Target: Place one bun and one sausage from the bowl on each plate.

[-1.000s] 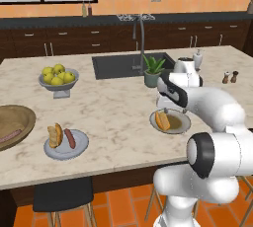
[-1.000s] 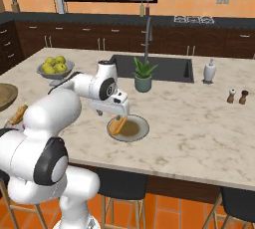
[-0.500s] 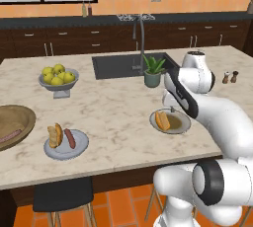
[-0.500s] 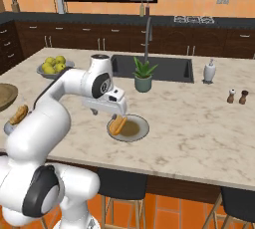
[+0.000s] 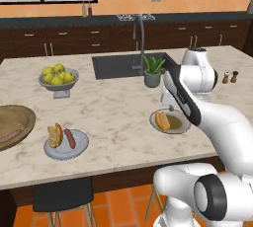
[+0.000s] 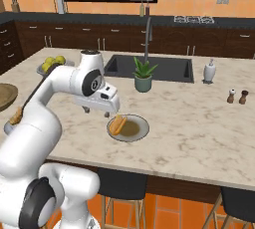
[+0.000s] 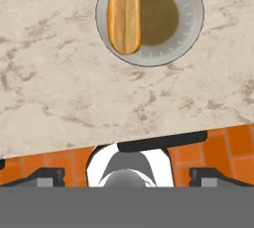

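1 bun (image 7: 124,16) is laid to one side of the near plate (image 7: 191,33), room being kept for a sausage (image 5: 10,135) seen in the bowl (image 5: 22,117). The pincer (image 7: 127,176) is held wide, empty, above the counter (image 7: 59,88) edge.

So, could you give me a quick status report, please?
Gripper open, holding nothing. Near grey plate has golden bun, no sausage. Far grey plate has bun and sausage. Brown wooden bowl holds one sausage. Path unobstructed.

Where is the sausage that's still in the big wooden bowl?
In the left base view, the sausage lies in the brown bowl at the counter's far left edge, left of the plate holding a bun and sausage.
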### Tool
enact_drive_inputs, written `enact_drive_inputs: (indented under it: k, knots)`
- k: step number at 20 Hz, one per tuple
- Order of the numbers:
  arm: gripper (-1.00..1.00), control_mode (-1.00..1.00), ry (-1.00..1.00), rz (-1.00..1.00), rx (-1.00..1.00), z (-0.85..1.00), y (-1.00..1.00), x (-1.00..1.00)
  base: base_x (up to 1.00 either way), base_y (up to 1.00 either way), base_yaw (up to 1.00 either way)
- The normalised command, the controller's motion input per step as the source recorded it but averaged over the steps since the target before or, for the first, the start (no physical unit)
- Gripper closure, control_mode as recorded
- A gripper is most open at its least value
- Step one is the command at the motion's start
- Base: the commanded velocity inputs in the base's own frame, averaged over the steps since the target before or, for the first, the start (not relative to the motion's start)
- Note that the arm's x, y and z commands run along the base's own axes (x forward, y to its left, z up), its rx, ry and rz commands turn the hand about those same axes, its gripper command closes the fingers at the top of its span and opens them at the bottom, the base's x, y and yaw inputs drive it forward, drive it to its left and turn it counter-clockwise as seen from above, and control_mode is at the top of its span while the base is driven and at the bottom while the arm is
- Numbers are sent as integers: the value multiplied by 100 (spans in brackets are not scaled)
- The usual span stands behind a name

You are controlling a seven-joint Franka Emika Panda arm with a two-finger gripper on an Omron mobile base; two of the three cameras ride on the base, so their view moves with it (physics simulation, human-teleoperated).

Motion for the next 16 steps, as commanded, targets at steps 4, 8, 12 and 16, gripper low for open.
enact_drive_inputs:
  k: [4,8,12,16]
  knots:
    - [-100,-100,-5,0,0,36,18,-25,0,0,0]
    - [-100,100,0,0,0,0,0,0,-60,3,0]
    - [-100,100,0,0,0,0,0,0,-67,80,2]
    - [-100,100,0,0,0,0,0,0,-12,100,0]
